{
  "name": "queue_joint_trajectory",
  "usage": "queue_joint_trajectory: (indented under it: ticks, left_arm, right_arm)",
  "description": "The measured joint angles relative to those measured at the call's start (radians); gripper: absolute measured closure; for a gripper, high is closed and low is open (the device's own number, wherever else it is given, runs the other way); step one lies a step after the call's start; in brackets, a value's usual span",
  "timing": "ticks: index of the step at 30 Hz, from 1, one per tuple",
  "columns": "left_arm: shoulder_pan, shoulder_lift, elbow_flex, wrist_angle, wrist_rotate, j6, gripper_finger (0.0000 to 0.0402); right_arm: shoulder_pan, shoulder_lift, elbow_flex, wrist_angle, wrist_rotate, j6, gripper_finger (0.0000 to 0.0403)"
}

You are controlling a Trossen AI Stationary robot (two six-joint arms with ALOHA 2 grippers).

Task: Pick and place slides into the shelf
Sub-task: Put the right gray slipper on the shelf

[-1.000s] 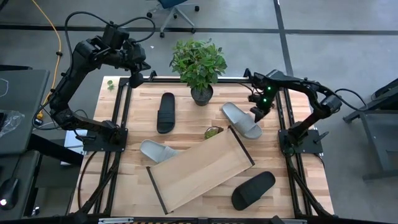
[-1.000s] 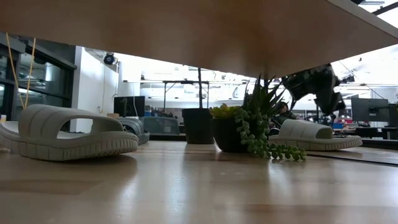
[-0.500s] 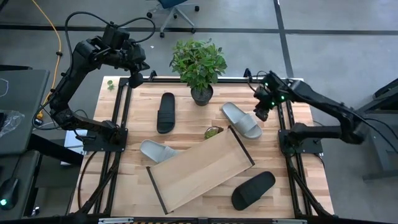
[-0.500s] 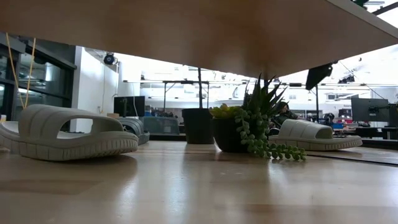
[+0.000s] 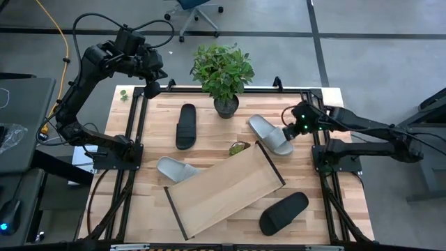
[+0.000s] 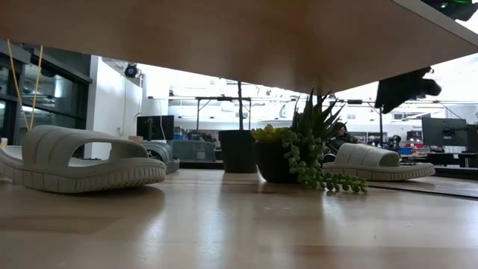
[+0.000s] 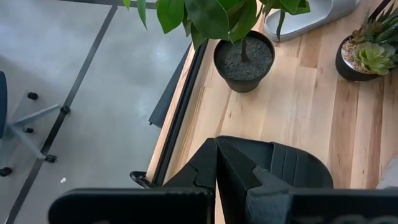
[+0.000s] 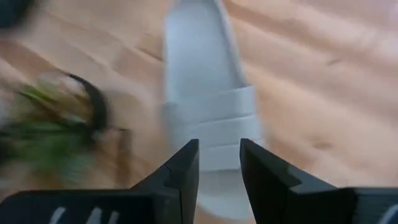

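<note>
Beside the potted plant (image 5: 223, 73), a light grey slide (image 5: 271, 134) lies angled on the tabletop, its far end just under the right gripper (image 5: 289, 133), whose fingers (image 8: 186, 168) stand a little apart with nothing between them. The right arm reaches in low and nearly level from the table's edge. Near that slide sits the shelf (image 5: 224, 189), a bare wooden tray set askew, with a second grey slide (image 5: 175, 169) at its other end and a black slide (image 5: 284, 213) below it. Another black slide (image 5: 186, 125) lies left of the plant. Behind the plant's corner of the table, the left gripper (image 5: 152, 88) hangs with fingers pressed together.
</note>
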Motion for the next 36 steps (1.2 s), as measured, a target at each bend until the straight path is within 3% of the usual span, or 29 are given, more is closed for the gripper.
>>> queue_joint_trajectory:
  ticks: [7, 14, 20, 26, 36]
  left_arm:
    - [0.000, 0.000, 0.000, -0.014, 0.000, 0.009, 0.0401]
    - [0.000, 0.000, 0.000, -0.014, 0.000, 0.043, 0.0401]
    - [0.000, 0.000, 0.000, -0.020, 0.000, 0.046, 0.0401]
    - [0.000, 0.000, 0.000, -0.032, 0.000, 0.046, 0.0401]
    - [0.000, 0.000, 0.000, -0.034, 0.000, 0.063, 0.0401]
  right_arm:
    - [0.139, -0.138, -0.113, 0.059, 0.092, 0.374, 0.0295]
    - [0.284, -0.301, -0.257, 0.285, 0.256, 0.664, 0.0295]
    - [0.395, -0.317, -0.281, 0.258, 0.392, 0.811, 0.0295]
    - [0.510, -0.316, -0.281, 0.220, 0.529, 0.843, 0.0295]
    - [0.696, -0.313, -0.281, 0.137, 0.694, 1.042, 0.0295]
